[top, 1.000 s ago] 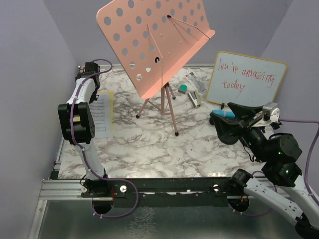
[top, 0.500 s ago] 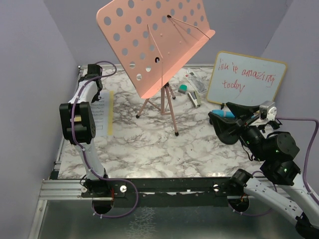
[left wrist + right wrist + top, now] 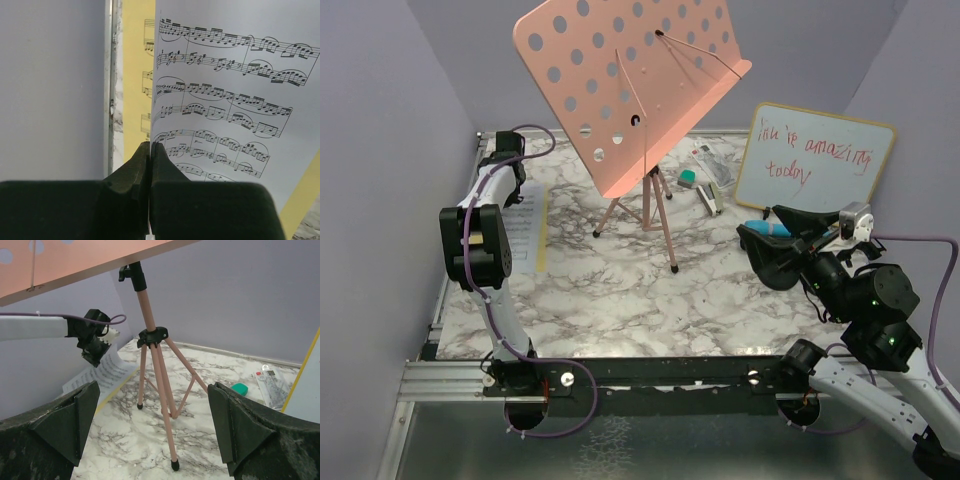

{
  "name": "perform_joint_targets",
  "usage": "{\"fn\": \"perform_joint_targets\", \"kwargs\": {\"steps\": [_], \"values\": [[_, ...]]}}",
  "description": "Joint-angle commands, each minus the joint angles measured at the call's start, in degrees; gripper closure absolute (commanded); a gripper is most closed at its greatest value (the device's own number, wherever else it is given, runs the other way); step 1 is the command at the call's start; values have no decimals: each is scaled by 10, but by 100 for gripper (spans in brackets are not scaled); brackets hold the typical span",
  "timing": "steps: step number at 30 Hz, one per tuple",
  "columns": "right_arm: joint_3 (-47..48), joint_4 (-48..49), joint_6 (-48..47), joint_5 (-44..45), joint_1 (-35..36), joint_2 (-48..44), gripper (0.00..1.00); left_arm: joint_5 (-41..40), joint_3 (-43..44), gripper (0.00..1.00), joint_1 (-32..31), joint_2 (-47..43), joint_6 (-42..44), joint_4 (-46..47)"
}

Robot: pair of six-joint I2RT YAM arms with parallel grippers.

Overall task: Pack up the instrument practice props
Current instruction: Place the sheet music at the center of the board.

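The pink perforated music rack [image 3: 630, 85] stands on its tripod legs [image 3: 655, 205] at the back middle; the legs also show in the right wrist view [image 3: 155, 365]. My left gripper [image 3: 506, 150] at the far left back is shut on the edge of a printed sheet-music page [image 3: 225, 95] and holds that end up; its jaws [image 3: 150, 150] are pressed together on the paper. A yellow sheet-music page lies below. My right gripper [image 3: 782, 240] is open wide and empty [image 3: 154, 387], facing the tripod. A blue microphone [image 3: 767, 228] lies by it. The black microphone and the poles are not discernible.
A wood-framed whiteboard [image 3: 815, 160] leans at the back right. A stapler [image 3: 712, 200], a green eraser [image 3: 687, 179] and a clear packet [image 3: 715, 165] lie behind the tripod. Purple walls close in on the left, the back and the right. The left wall is right beside the left gripper.
My left gripper has shifted slightly right and down with the page, and the page's end is still off the table. My right gripper has barely moved.
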Motion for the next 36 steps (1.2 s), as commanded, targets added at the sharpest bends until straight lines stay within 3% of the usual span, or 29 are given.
{"fn": "perform_joint_targets", "kwargs": {"steps": [1, 10, 19, 24, 28, 36], "values": [[-7, -2, -6, -13, -4, 2, 3, 58, -20, 97, 4, -20, 7, 22], [-8, -1, -6, -14, -4, 3, 3, 48, -18, 98, 15, -31, -3, 21], [-7, 0, -7, -16, -4, 6, 3, -27, -1, 97, 20, -12, -12, 9], [-7, -1, -8, -15, -4, 7, 3, -59, 4, 87, 21, -3, -11, 8], [-6, -2, -8, -16, -4, 11, 3, -73, 12, 69, 21, 7, -11, 8], [-4, -6, -8, -12, -4, 16, 3, -96, 15, 54, 22, 10, -20, 6]]}}
